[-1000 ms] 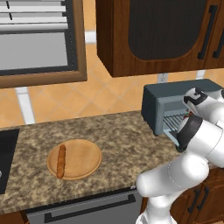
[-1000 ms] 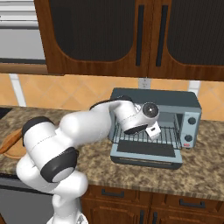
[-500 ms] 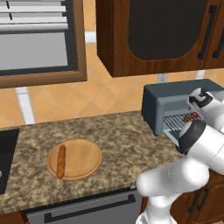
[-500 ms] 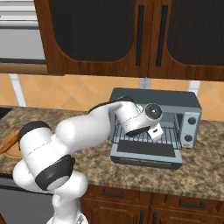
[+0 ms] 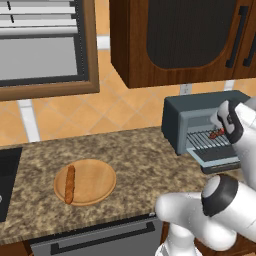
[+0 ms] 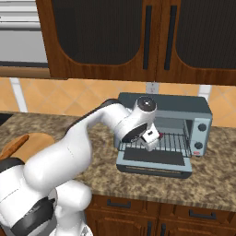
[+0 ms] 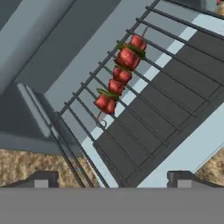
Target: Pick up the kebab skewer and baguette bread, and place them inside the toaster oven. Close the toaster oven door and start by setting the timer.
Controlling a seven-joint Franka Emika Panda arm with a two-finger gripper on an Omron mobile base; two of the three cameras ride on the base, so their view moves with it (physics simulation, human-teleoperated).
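Observation:
The kebab skewer [image 7: 120, 77], a stick of red chunks, lies free on the wire rack [image 7: 175, 83] inside the toaster oven [image 6: 162, 102]. My gripper [image 7: 111, 180] is open just in front of the rack, and nothing sits between its fingertips [image 7: 42, 179]. In the right base view the gripper [image 6: 149, 138] hovers above the toaster oven door [image 6: 154, 162], which hangs open and flat. A bit of the kebab skewer [image 5: 217, 134] shows past my hand. The baguette bread [image 5: 69, 184] rests on a round wooden plate [image 5: 95, 180] far left on the counter.
Control knobs [image 6: 201, 128] sit on the oven's right strip. Dark wood cabinets [image 6: 138, 41] hang low over the oven. A black cooktop [image 5: 7, 175] borders the counter's left end. Speckled granite counter [image 5: 135, 160] lies between plate and oven.
The gripper's jaws have opened and let go of the skewer, which now lies on the rack. The hand has drawn back slightly from the oven opening.

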